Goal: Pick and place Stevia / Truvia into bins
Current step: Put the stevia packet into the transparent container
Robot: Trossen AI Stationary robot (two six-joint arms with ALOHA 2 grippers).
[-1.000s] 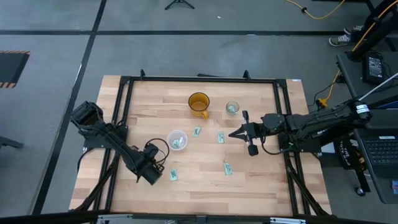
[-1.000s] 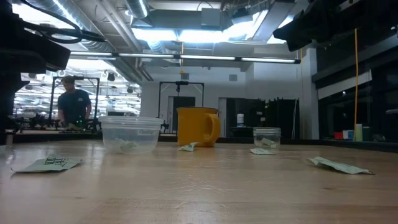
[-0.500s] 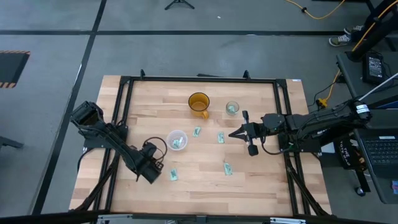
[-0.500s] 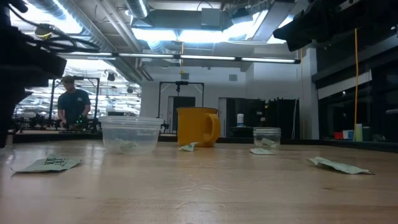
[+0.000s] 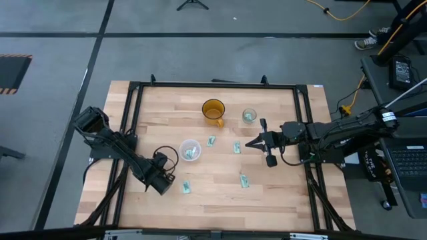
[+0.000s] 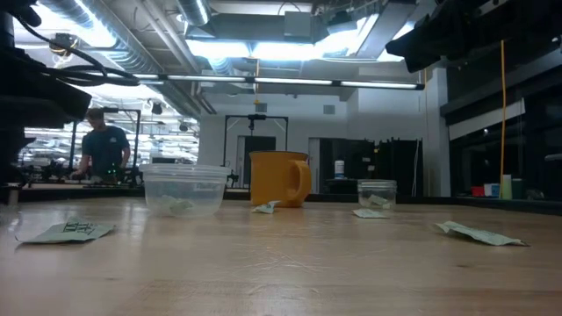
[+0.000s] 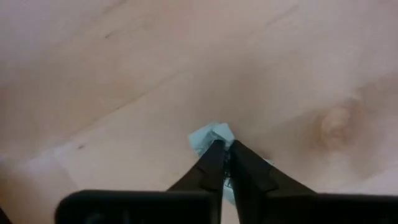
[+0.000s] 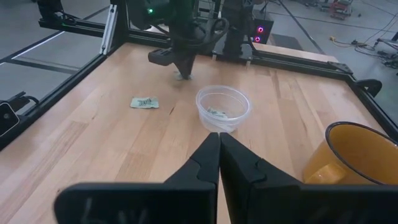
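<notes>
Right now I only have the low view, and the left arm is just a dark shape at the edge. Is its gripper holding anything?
Observer: Yes. The left wrist view shows the left gripper shut on a crumpled packet.
Operator: And the right one?
Observer: The right gripper is shut and empty, pointing toward the wide cup.
Operator: Is anything inside the amber cup?
Observer: From above, nothing shows inside the amber cup.
</notes>
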